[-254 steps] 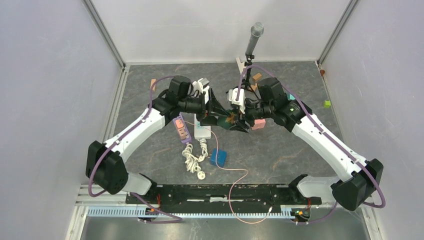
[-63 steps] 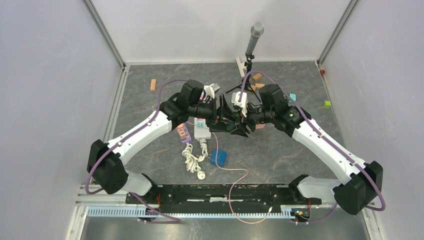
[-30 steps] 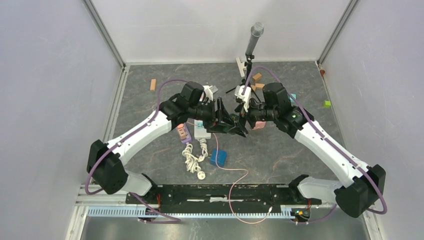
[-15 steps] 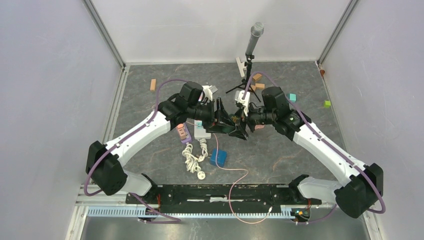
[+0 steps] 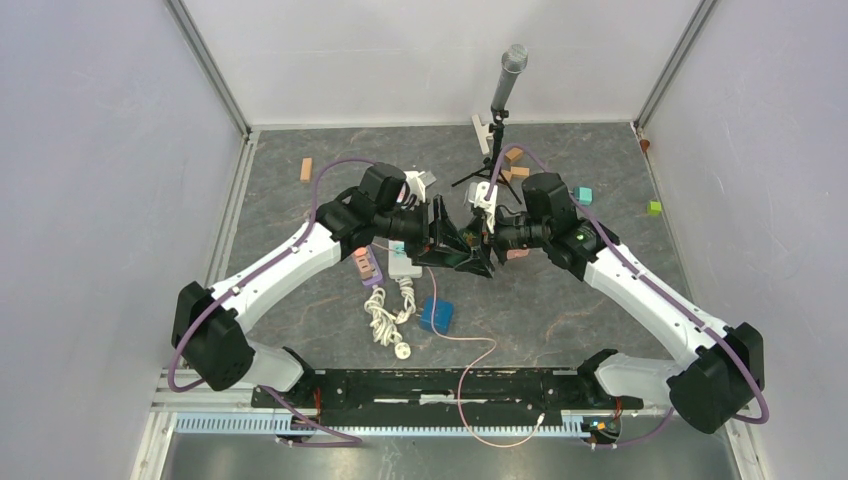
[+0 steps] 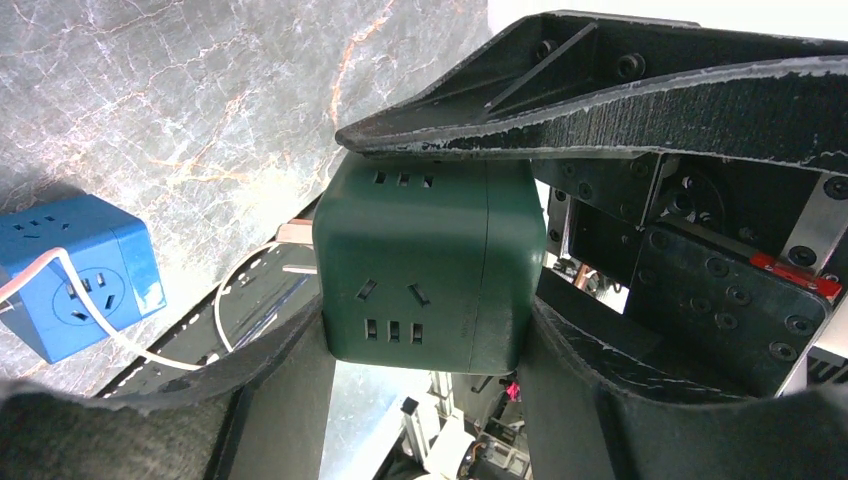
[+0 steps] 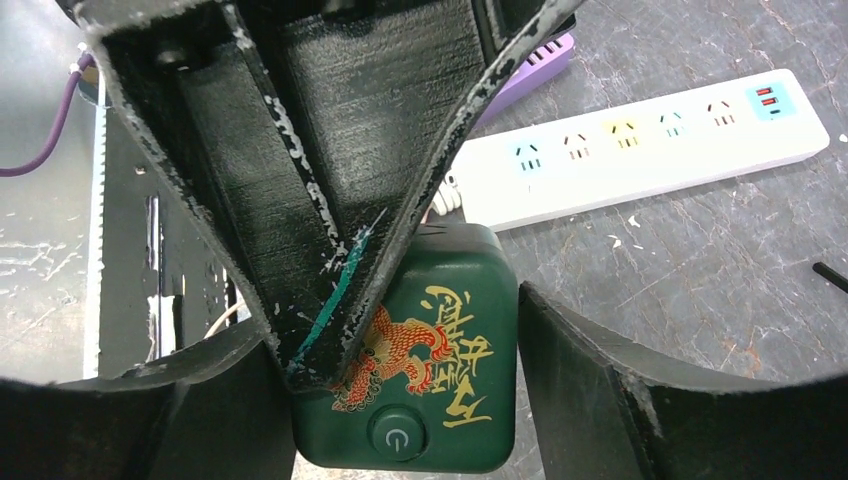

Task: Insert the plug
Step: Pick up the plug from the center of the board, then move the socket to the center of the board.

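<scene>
A dark green socket cube (image 6: 420,270) with a dragon print and a power button (image 7: 430,370) is held above the table between both grippers. My left gripper (image 6: 425,335) is shut on its two sides. My right gripper (image 7: 400,340) closes on it from the other way, one finger (image 6: 620,110) lying across its top. In the top view the two grippers (image 5: 468,252) overlap and hide the cube. A pinkish plug end (image 6: 293,235) on a thin pale cable (image 6: 235,305) lies far below the cube, at the table's front edge.
Below lie a white power strip (image 7: 640,150), also in the top view (image 5: 405,262), a purple strip (image 5: 365,265), a blue socket cube (image 5: 437,315) and a coiled white cord (image 5: 385,320). A microphone stand (image 5: 497,110) and small blocks (image 5: 515,160) are at the back.
Since 8.5 s ago the left arm has shifted slightly right and the two grippers have stayed together at the cube. In the last second the right gripper has shifted slightly nearer; the cube stays held.
</scene>
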Robot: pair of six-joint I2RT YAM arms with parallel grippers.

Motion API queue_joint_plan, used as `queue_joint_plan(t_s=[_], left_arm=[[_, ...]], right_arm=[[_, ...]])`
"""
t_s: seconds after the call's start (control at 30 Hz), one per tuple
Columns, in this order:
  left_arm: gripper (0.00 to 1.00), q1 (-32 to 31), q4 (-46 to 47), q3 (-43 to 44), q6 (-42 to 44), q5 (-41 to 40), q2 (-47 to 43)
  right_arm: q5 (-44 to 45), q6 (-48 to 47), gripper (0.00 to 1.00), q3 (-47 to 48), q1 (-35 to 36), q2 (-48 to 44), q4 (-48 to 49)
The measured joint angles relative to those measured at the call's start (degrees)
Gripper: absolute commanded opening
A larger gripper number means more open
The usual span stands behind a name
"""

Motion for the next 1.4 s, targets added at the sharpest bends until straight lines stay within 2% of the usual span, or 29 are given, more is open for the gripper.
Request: queue_joint_plan(t_s=[0.03,0.1,0.13,0.17,0.2,0.23,0.27,0.3,0.33,0.53,0.67,0.77,0.97,1.07,1.2,1.4], left_arm=[[0.02,0.0,0.0,0.0,0.0,0.1,0.0],[0.02,0.0,0.1,0.0,0.0,0.1,0.0],[0.02,0.2,0.1,0.0,-0.2,0.1,0.0],[0.02,0.3,0.1,0.1,-0.2,0.2,0.0],[0.09,0.4,0.1,0.2,-0.2,0.2,0.0],[0.29,0.4,0.1,0.2,-0.2,0.2,0.0],[0.54,0.5,0.0,0.2,-0.1,0.2,0.0],[0.7,0.5,0.0,0.2,-0.1,0.2,0.0],[0.97,0.6,0.0,0.2,0.0,0.0,0.0],[1.0,2.3,-0.3,0.3,3.0,-2.9,-1.2],[1.0,3.7,-1.9,0.4,9.0,-11.5,-4.1],[1.0,3.8,-5.1,2.2,13.6,-19.4,-2.9],[1.0,3.8,-12.0,11.2,18.6,-36.3,8.8],[1.0,4.1,-14.7,16.0,19.2,-41.6,16.0],[1.0,4.9,-17.3,21.0,20.1,-45.0,24.4],[1.0,6.0,-20.9,22.1,22.3,-47.2,31.8]], right_arm=[[-0.2,0.0,0.7,0.0,0.0,0.0,0.0],[-0.7,0.1,0.49,0.0,0.0,0.0,0.2],[-0.6,-0.1,0.36,0.0,0.0,0.0,0.3],[-0.5,-0.3,0.17,0.0,0.1,0.0,0.3],[-0.5,-0.5,0.0,0.0,0.1,0.0,0.5],[-0.5,-0.5,0.0,0.0,0.0,0.1,0.5],[-0.5,-0.6,0.0,0.1,0.1,0.2,0.4],[-0.5,-0.7,0.0,0.2,0.1,0.3,0.3],[-0.4,-0.9,0.0,0.5,0.1,0.5,0.1],[3.5,-0.8,0.0,0.5,0.0,0.5,-0.5],[8.2,0.4,0.0,-1.3,-0.7,-1.5,0.4],[11.1,1.7,0.0,-3.4,-1.6,-3.4,1.0],[18.0,4.9,0.0,-7.2,-3.5,-7.0,1.3],[20.3,6.0,0.0,-8.9,-5.1,-9.1,1.4],[21.6,6.4,0.0,-9.4,-6.5,-10.0,1.4],[21.5,6.3,0.0,-9.4,-6.8,-9.9,0.7]])
